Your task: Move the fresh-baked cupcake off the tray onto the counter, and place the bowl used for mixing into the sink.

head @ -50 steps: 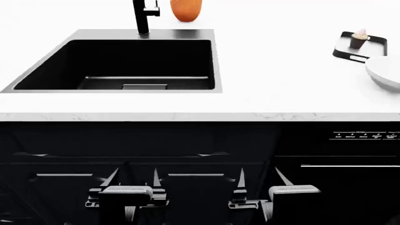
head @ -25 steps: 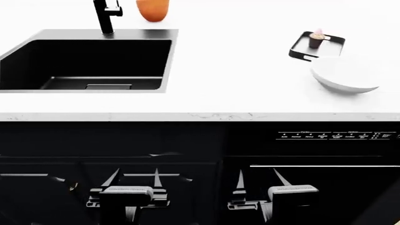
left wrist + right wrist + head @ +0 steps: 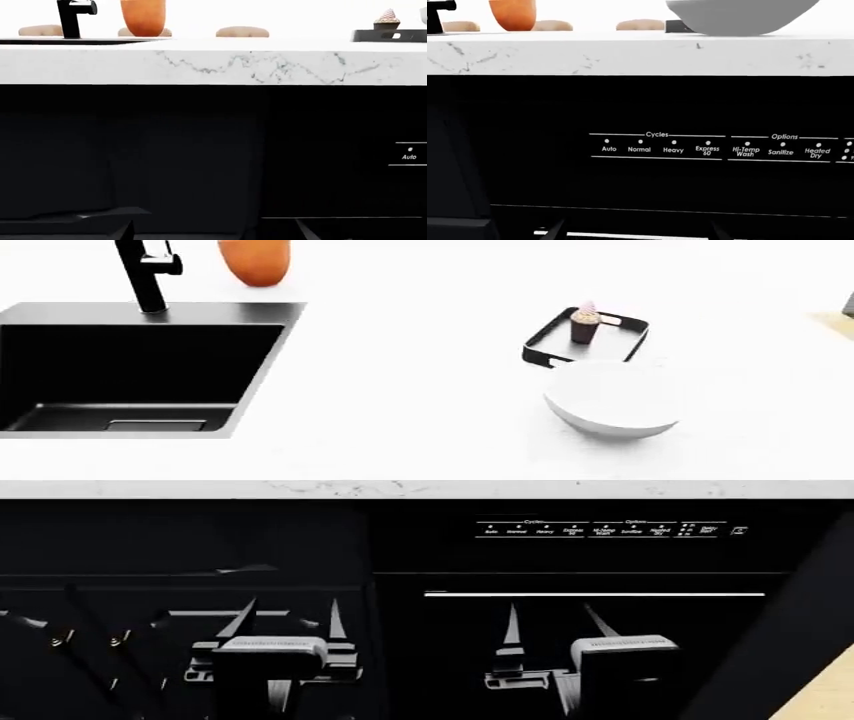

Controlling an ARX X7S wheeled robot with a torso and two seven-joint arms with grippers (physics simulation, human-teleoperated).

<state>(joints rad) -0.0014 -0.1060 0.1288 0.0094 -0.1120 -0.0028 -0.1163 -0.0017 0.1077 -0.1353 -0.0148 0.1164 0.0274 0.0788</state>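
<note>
We see the cupcake (image 3: pixel 585 322) on the tray (image 3: pixel 545 340) at upper right, the bowl (image 3: pixel 613 400) just below it, and both grippers (image 3: pixel 284 625) (image 3: pixel 550 625) low in the frame, jaws spread.

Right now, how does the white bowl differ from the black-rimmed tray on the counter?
The bowl is round and all white; the tray is rectangular with a black rim. The bowl looks empty; the tray carries the cupcake. The bowl sits nearer the counter's front edge. Both rest on the counter, right of the sink.
</note>
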